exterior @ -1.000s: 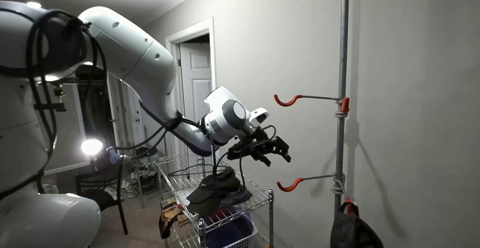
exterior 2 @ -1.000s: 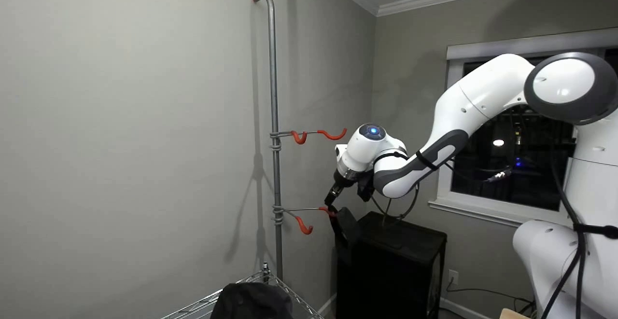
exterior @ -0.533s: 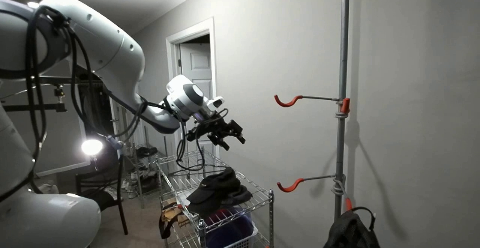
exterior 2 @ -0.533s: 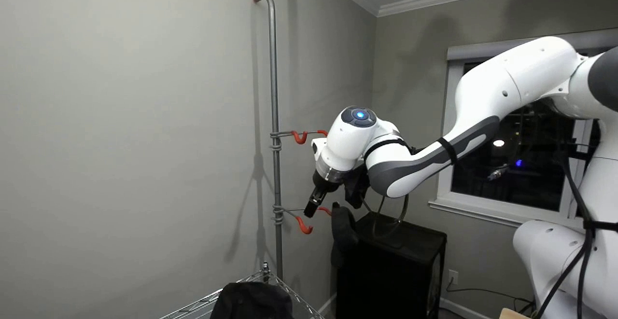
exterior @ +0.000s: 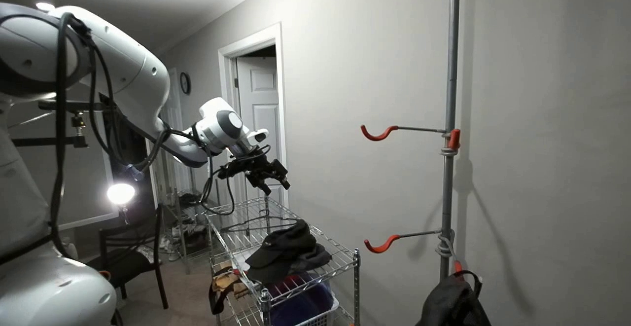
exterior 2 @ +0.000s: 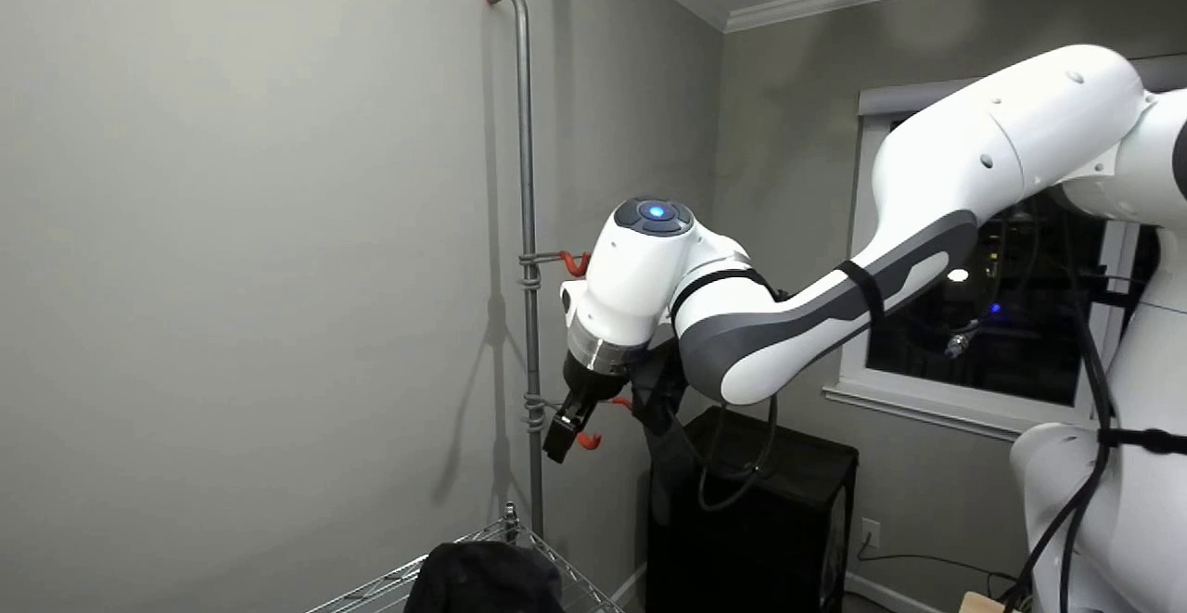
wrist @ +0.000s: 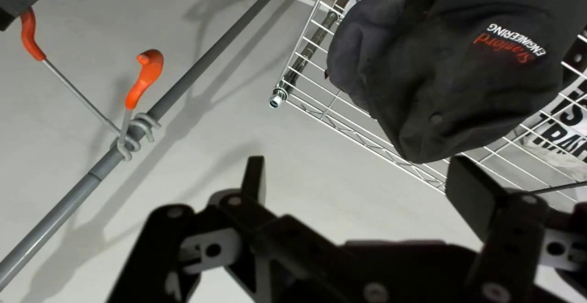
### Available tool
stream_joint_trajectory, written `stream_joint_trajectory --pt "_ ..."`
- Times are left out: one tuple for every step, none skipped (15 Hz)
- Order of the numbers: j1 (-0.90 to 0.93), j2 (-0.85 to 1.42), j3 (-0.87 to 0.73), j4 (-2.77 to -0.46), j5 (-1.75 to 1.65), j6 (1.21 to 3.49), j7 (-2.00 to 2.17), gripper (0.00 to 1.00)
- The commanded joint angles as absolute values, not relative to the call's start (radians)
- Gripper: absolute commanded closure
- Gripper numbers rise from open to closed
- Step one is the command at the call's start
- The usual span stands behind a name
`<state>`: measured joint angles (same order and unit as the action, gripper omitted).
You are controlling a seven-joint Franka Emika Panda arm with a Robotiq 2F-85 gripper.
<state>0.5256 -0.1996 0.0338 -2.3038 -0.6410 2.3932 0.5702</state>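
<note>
My gripper (wrist: 357, 170) is open and empty, its finger pads (wrist: 474, 197) wide apart. In an exterior view the gripper (exterior: 277, 188) is above the far part of the wire rack (exterior: 357, 286). A dark cap (wrist: 449, 78) with "Stanford Engineering" lettering lies on the rack, beyond the fingertips and apart from them. The cap also shows in both exterior views (exterior: 288, 247) (exterior 2: 484, 581). A black bag (exterior: 451, 301) hangs low on the grey pole (exterior: 451, 79); its lower part is out of view there.
Orange-tipped hooks (exterior: 378, 134) (exterior: 382, 245) stick out from the pole, which also shows in the wrist view (wrist: 215, 48). A black cabinet (exterior 2: 751, 529) stands in the corner. A coat hanger (exterior: 259, 225) lies on the rack. A chair (exterior: 128, 264) and a lit lamp (exterior: 121, 194) stand behind.
My gripper has drawn away from the pole and bag toward the rack, going left in both exterior views, and stays open. The hanging bag has swung and shifted a little.
</note>
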Motion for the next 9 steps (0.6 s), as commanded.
stream_joint_trajectory --pt "0.379 -0.086 0.146 -2.233 -0.542 2.427 0.495 0.00" --pt "0.357 -0.056 0.163 -2.218 -0.520 2.435 0.476 0.00" --pt "0.337 -0.027 0.177 -2.202 -0.509 2.441 0.462 0.00" --pt "0.322 0.005 0.187 -2.185 -0.500 2.449 0.448 0.00" --pt "0.313 0.031 0.191 -2.174 -0.485 2.464 0.426 0.00" --pt "0.307 0.055 0.195 -2.162 -0.473 2.476 0.408 0.00" --pt "0.304 0.079 0.198 -2.152 -0.458 2.486 0.385 0.00" --pt "0.304 0.100 0.200 -2.139 -0.447 2.489 0.367 0.00" --pt "0.305 0.120 0.201 -2.128 -0.435 2.493 0.346 0.00"
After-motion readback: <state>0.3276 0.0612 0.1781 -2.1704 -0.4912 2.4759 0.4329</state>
